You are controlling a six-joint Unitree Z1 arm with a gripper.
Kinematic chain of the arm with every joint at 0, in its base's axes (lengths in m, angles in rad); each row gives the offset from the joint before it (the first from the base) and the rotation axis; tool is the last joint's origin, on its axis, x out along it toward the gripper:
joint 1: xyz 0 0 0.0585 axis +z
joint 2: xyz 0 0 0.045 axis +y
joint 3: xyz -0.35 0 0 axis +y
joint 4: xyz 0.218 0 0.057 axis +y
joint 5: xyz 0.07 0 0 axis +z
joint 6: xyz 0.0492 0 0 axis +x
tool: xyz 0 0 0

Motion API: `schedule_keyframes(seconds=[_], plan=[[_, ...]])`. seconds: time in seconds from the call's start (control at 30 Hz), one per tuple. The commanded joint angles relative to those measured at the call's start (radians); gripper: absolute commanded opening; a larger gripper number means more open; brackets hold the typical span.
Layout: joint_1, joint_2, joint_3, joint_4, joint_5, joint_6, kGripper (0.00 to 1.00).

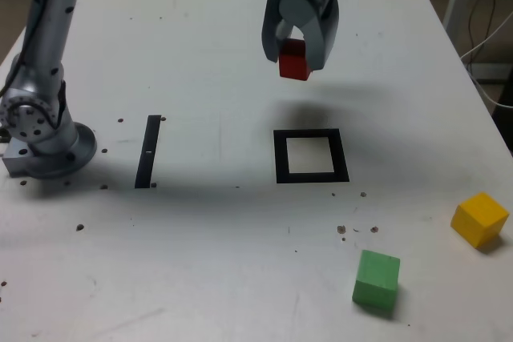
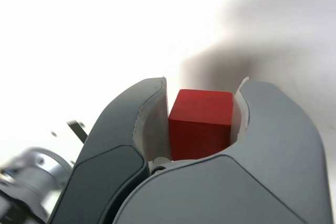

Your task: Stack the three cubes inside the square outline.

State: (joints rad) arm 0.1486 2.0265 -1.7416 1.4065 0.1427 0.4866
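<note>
- Currently the two-fingered gripper [image 1: 298, 47] is clamped on the matte red cube [image 1: 294, 60], held above the tabletop [image 1: 216, 238].
- Smooth grey fingers curve inward, with paler inner faces against the cube's flat sides.
- Flat and black-bordered, the square outline [image 1: 311, 177] has a pale centre with nothing standing in it.
- Near the exterior view's right edge sits the matte yellow cube [image 1: 479, 219]; the matte green cube [image 1: 376, 279] rests nearer its bottom edge.
- Bare white surface separates both from the outline.
</note>
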Motion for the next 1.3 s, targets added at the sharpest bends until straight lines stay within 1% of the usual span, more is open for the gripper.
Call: schedule_keyframes(seconds=[0.0, 0.3, 0.6, 0.73, 0.93, 1.27], plan=[[-0.02, -0.009, 0.007, 0.003, -0.02, -0.065, 0.33], [-0.109, -0.005, 0.018, -0.001, -0.065, -0.277, 0.33], [-0.16, 0.035, 0.027, -0.007, -0.098, -0.394, 0.33], [-0.173, 0.072, 0.027, -0.021, -0.111, -0.423, 0.33], [-0.178, 0.12, 0.031, -0.044, -0.128, -0.427, 0.33], [-0.178, 0.143, 0.062, -0.08, -0.136, -0.427, 0.33]])
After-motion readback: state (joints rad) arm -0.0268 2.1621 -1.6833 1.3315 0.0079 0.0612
